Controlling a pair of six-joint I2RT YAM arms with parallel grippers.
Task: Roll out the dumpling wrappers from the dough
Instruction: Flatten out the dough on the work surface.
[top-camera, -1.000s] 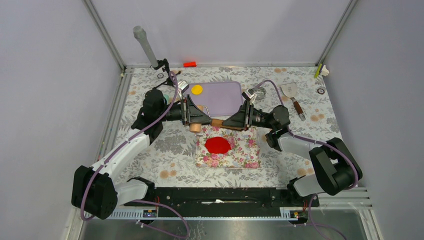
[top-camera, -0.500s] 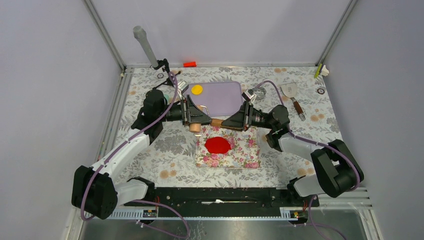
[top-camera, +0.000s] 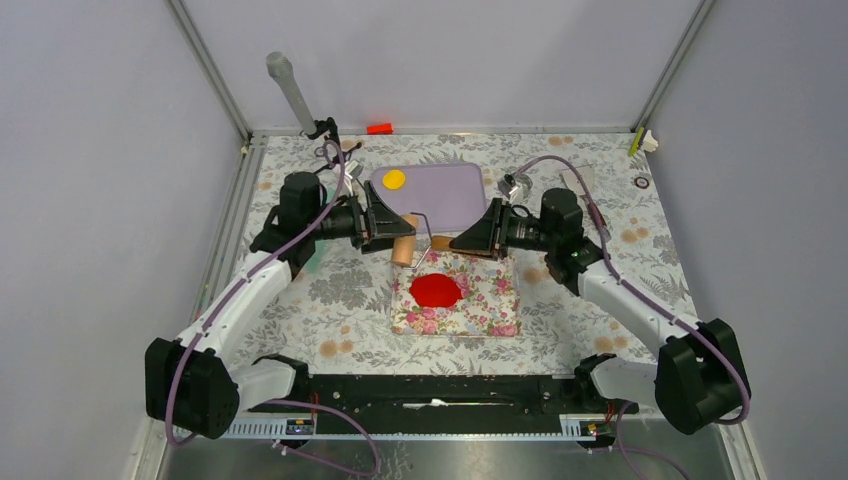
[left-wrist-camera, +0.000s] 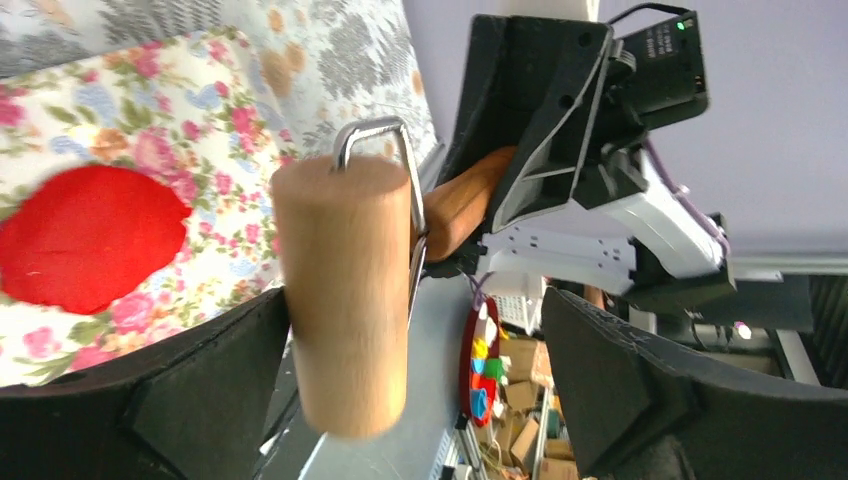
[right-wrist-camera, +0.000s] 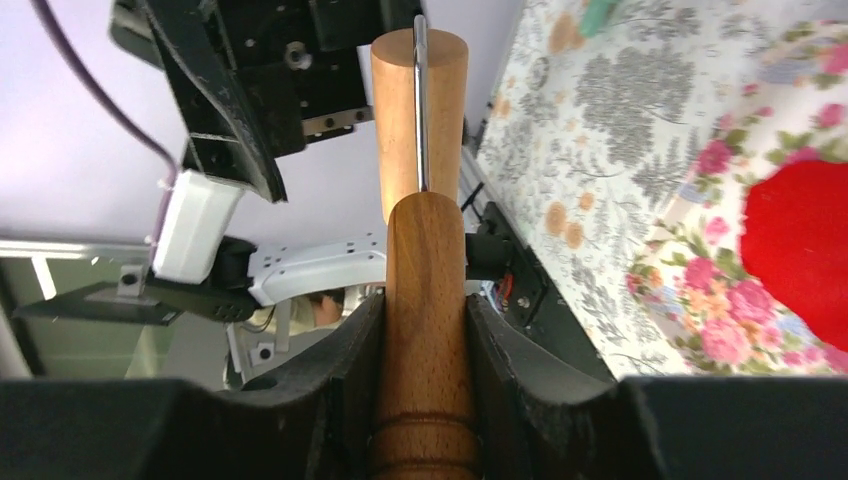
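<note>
Red dough pressed flat on floral mat on the table. Held wooden roller by the mat's far edge, right claw clenched on its handle, left claw spread wide, released, either side of the barrel. Yellow disc parked on lilac board behind.

Shows the left hand spread wide around a pale wooden roller, nearer one finger. Shows its wire frame and darker handle running into the right hand. Places flat red dough on the floral mat, leftward.
</note>
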